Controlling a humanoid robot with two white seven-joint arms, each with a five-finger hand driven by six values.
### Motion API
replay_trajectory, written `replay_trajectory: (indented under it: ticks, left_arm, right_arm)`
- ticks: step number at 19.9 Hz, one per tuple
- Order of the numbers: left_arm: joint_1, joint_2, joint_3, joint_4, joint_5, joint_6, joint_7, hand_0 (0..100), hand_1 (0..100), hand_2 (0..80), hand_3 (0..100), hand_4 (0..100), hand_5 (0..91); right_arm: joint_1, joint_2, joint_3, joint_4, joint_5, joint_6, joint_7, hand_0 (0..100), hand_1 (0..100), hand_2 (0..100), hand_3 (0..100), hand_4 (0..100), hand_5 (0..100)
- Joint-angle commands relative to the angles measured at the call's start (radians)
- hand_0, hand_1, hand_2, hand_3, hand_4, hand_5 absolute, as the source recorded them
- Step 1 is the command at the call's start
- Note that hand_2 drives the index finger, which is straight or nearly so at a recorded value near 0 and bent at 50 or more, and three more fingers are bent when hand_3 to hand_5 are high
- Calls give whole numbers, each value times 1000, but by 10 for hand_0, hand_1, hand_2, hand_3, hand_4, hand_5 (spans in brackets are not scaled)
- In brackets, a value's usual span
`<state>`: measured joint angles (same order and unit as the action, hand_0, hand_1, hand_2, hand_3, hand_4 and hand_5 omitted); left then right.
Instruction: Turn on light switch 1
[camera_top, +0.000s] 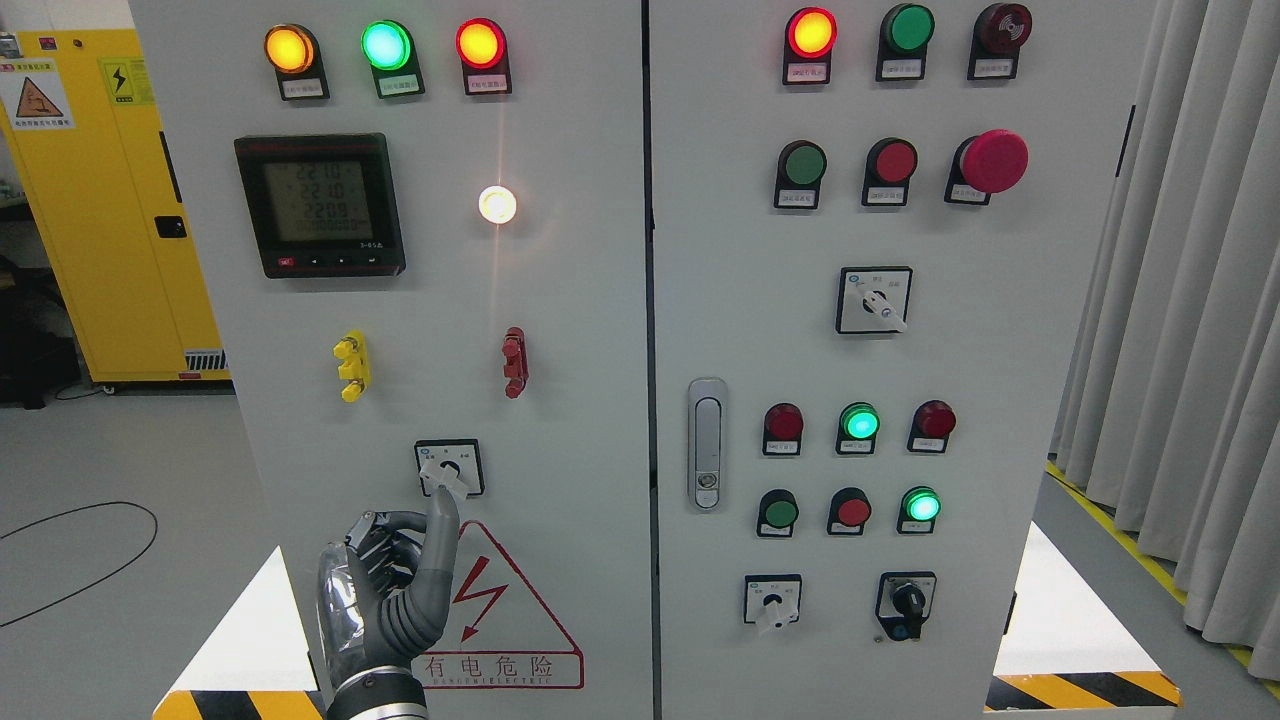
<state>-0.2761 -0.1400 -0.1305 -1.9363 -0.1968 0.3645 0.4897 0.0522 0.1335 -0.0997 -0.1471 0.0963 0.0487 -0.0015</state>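
The left hand (385, 590) reaches up the grey cabinet door (580, 400), fingers curled, one extended finger touching the rotary switch (449, 468) low on the left panel; it grips nothing; above, a white lamp (497, 204) glows.

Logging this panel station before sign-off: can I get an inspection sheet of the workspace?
Surface: grey cabinet door, upright, shut.
Job's things: rotary switch above the shock warning label; white lamp lit.
Clutter: nothing seen.
Grippers: left hand raised, one finger touching the switch knob, others curled; right hand not in view.
Cables: black cable looped on the floor.
Surroundings: yellow cabinet at left, grey curtain at right.
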Motion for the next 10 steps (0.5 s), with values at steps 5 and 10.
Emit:
replay_trajectory:
  ticks: [5,10]
  left_arm:
    - [293,40,93,-44,0,-341,-108,236,407,666,967,896,795]
    - [458,74,245,-10,147,-457,-190,248,369,667,972,901,805]
  right_arm:
    - [0,0,0,0,0,0,0,0,500,40,0,0,0]
    - [0,0,0,0,0,0,0,0,500,40,0,0,0]
